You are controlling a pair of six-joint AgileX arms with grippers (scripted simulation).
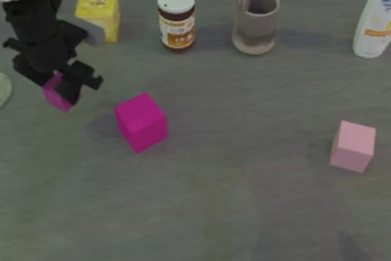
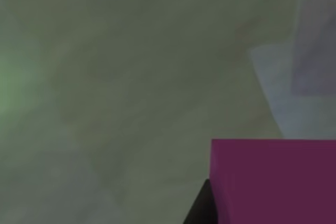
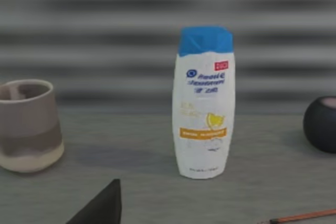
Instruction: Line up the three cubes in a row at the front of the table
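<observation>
The left arm [image 1: 38, 25] is matte black and blocky; a white section tops it.

grey table [image 1: 244, 212], magenta cube [image 1: 141, 121], pink cube [image 1: 353, 145], jar [image 1: 176, 18], mug [image 1: 256, 21], yellow box [image 1: 98, 12]

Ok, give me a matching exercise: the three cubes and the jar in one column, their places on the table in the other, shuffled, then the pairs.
Things
1. small purple-magenta cube
2. bright magenta cube
3. pale pink cube
4. jar

Places
A. alone at the table's right side
B. back row, between the yellow box and the mug
C. between the left gripper's fingers, far left
D. free on the table, left of centre

Pairs: 1-C, 2-D, 3-A, 4-B
</observation>
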